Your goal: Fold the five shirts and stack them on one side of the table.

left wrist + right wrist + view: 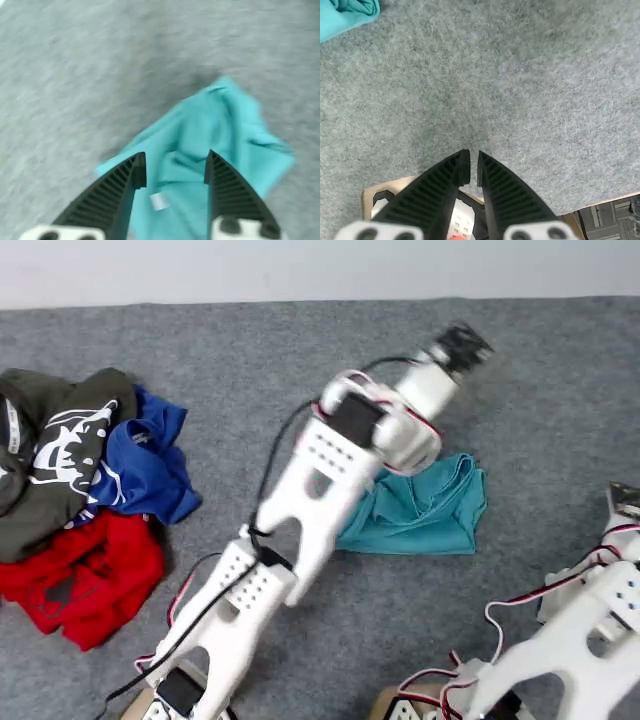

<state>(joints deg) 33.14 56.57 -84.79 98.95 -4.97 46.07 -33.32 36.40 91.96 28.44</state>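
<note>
High view, far left: heap of 3 shirts. Dark shirt [60, 455] with white picture on top, blue shirt [145, 465] beside it, red shirt [90, 580] nearest arms, all touching.

Middle: left arm up over gray table [250, 360], left claw [460, 345] past teal shirt [425, 508].

Left wrist view: left claw [175, 167] half open, pinching nothing, teal shirt [210, 150] below, bunched, small white tag [159, 201] on it.

Right wrist view: right claw [470, 162] pressed almost together, thin gap, nothing in it, bare table [545, 75] under it, teal shirt [345, 15] corner well apart.
</note>
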